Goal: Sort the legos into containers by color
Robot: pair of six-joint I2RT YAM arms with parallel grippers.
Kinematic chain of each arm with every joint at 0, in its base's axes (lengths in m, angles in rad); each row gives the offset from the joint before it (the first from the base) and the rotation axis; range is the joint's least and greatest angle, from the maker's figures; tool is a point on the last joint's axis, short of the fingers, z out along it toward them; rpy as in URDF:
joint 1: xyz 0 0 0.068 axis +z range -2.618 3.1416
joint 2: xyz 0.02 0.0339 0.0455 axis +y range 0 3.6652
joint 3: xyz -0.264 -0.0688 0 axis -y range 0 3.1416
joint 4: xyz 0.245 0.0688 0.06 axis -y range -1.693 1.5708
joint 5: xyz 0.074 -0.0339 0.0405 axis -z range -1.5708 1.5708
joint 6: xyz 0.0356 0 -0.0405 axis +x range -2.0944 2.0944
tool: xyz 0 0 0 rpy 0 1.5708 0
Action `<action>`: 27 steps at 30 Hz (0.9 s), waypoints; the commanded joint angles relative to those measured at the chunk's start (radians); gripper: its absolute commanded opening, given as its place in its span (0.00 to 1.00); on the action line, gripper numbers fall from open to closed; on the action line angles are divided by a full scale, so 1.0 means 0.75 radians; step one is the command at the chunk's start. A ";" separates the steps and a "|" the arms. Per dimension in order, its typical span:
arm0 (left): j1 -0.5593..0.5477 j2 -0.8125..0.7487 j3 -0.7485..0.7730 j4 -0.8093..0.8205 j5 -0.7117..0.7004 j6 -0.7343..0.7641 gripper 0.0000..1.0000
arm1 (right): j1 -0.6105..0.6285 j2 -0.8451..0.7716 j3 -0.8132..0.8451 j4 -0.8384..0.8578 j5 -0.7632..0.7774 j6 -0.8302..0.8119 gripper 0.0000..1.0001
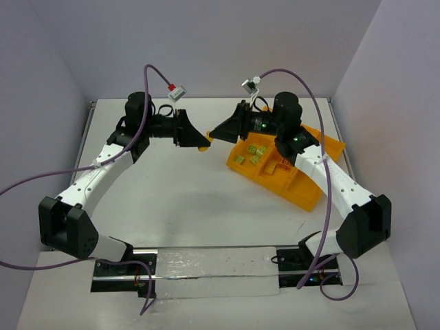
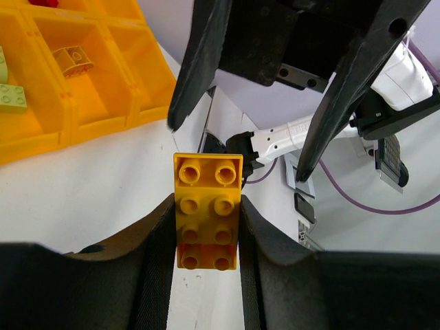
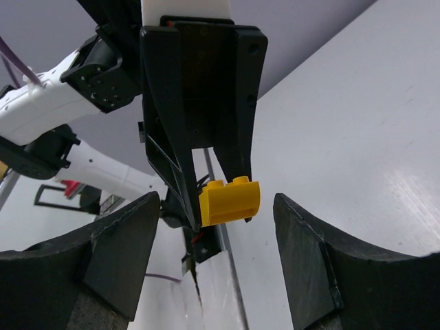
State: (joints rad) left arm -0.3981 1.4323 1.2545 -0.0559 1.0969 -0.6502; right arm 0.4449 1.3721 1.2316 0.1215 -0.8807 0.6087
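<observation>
My left gripper (image 2: 207,227) is shut on a yellow lego (image 2: 207,206), studs toward the camera; the brick sticks out past the fingertips. In the top view this gripper (image 1: 201,141) is above the table's far middle, tip to tip with my right gripper (image 1: 215,133). My right gripper (image 3: 216,247) is open and empty, its fingers spread on either side of the yellow lego (image 3: 230,201) without touching it. The orange-yellow tray (image 1: 306,187) lies tilted at the right, with light green legos (image 1: 258,152) in one compartment. The left wrist view shows a yellow lego (image 2: 72,60) and a green one (image 2: 10,96) in separate compartments.
A red cable connector (image 1: 178,91) and a white one (image 1: 249,84) hang on purple cables above the arms. Grey walls close the back and sides. A metal rail (image 1: 213,265) runs along the near edge between the arm bases.
</observation>
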 commanded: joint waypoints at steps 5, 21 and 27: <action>-0.009 -0.066 0.013 0.049 0.033 0.019 0.00 | 0.053 0.063 0.057 0.148 -0.130 0.063 0.67; -0.009 -0.078 0.032 0.000 0.033 0.059 0.00 | 0.059 0.047 0.000 0.227 -0.114 0.105 0.00; -0.007 -0.100 0.035 -0.045 0.028 0.104 0.72 | 0.059 0.026 -0.006 0.130 -0.034 0.033 0.00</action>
State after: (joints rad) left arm -0.3977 1.3914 1.2545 -0.0713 1.1250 -0.6070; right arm 0.4794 1.4234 1.2247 0.2148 -0.9529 0.6787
